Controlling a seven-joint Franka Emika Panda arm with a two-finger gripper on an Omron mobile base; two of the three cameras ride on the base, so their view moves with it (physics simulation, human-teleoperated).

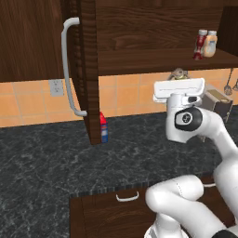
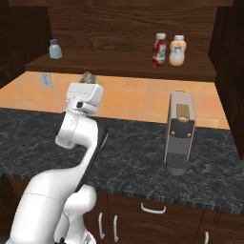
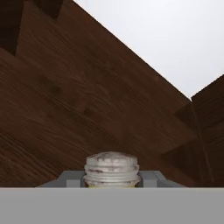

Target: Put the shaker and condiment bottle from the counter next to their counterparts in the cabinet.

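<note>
Pinched tight in my pincer [image 3: 112, 183] is the shaker [image 3: 112, 170]; the hand view shows its grey-silver cap rising between my two fingers, with dark brown wood slanting behind it. From the left base view my hand sits raised above the counter [image 1: 46, 153], just under the front edge of the cabinet [image 1: 139, 42] shelf, and the top of the shaker peeks out above my white hand. From the right base view the same little cap and a sliver of yellow-green show above my hand, against the orange wall tiles [image 2: 138, 97] and below the shelf edge.

On the shelf the red condiment bottle [image 2: 159, 49] with its white cap stands upright, just beside the pale beige bottle [image 2: 177, 50]; whether the two touch I cannot tell. Both stand toward the right end of the shelf. Farther left on the same shelf, well apart from them, stands a small pale blue-grey shaker [image 2: 55, 48].

On the counter a red-topped blue bottle [image 1: 103, 127] stands well out from the wall tiles, partly hidden by the edge of the open cabinet door [image 1: 88, 69], whose long curved pale handle [image 1: 68, 65] hangs in front. A tall grey and dark appliance [image 2: 179, 133] stands on the counter to my right. Below the counter edge are brown drawers [image 2: 152, 214] with pale handles.
</note>
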